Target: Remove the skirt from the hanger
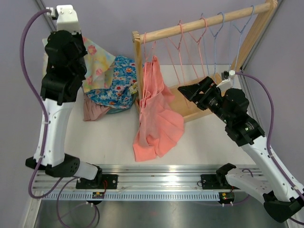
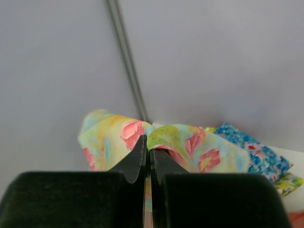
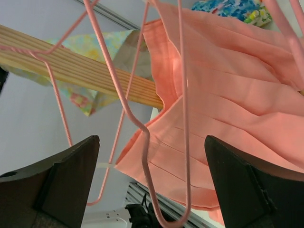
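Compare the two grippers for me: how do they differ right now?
The left gripper is shut, pinching the yellow floral cloth; the right gripper is open and holds nothing. The left gripper is at the far left above the clothes pile; the right gripper faces the pink skirt hanging at the rack, with a pink hanger wire in front of it. Both have black fingers.

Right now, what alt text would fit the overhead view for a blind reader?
A salmon-pink skirt hangs from a hanger on a wooden rack, the right gripper open beside it. The left arm rises over a pile of floral clothes.
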{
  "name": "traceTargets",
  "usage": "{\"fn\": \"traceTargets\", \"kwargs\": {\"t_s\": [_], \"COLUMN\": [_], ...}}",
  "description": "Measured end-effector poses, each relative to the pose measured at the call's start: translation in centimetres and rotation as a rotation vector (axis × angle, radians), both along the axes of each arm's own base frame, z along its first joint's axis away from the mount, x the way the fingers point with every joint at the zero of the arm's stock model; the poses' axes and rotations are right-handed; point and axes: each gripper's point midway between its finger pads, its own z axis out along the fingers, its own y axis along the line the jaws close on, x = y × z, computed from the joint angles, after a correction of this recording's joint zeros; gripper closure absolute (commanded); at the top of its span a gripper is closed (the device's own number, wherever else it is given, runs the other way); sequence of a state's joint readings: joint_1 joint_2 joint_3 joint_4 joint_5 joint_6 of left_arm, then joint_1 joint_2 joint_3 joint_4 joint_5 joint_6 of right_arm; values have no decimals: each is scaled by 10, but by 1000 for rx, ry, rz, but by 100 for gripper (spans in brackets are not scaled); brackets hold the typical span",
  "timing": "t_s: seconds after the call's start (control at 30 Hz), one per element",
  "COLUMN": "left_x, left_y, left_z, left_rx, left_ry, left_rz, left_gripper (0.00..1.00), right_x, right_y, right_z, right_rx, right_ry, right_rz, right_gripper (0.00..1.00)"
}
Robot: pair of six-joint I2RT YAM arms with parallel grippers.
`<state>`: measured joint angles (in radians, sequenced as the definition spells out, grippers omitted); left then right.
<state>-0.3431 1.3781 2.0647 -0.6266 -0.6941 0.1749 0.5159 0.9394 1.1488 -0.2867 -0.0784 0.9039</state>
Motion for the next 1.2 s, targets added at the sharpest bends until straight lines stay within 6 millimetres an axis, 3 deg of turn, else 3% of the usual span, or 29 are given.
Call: {"fn": "traceTargets", "kwargs": {"t_s": [0.17,0.23,0.33,0.37,0.4,0.43,0.53,0.6,0.67,0.77,0.83,1.0,1.07,1.2], "left_x": [72,100,138,148,158,164,177,175,163,115,80,-10,-47,-85], "left_y": [-34,-47,-59,-60,-60,-60,-53,-49,-44,-35,-32,-28,-22,-16], "left_z": [8,-4,-43,-57,-72,-86,-143,-179,-214,-250,-245,-197,-203,-242], "left_rx": [-14,-14,-1,-1,-7,-8,-55,-80,-102,-131,-168,-284,-319,-346], "left_ry": [-26,-10,70,97,124,149,252,322,393,491,481,308,278,334], "left_rz": [-101,-137,-163,-158,-150,-142,-94,-65,-43,-33,-56,-148,-164,-163], "left_gripper": [100,100,96,81,23,2,1,1,1,1,1,1,1,1], "right_x": [-16,-23,-34,-38,-42,-44,-59,-65,-67,-64,-57,-40,-36,-25], "right_y": [-13,-18,-21,-21,-21,-21,-14,-11,-6,4,14,53,71,101], "right_z": [-27,-34,-41,-40,-36,-33,-12,3,20,36,43,60,67,85], "right_rx": [-40,-56,-82,-87,-89,-88,-79,-74,-66,-60,-61,-70,-79,-92], "right_ry": [8,-5,-41,-59,-83,-96,-191,-235,-283,-318,-322,-324,-329,-368], "right_rz": [-14,-11,11,25,41,50,129,164,196,239,273,359,397,436], "right_gripper": [1,1,0,1,1,1,0,1,3,4,5,7,7,7]}}
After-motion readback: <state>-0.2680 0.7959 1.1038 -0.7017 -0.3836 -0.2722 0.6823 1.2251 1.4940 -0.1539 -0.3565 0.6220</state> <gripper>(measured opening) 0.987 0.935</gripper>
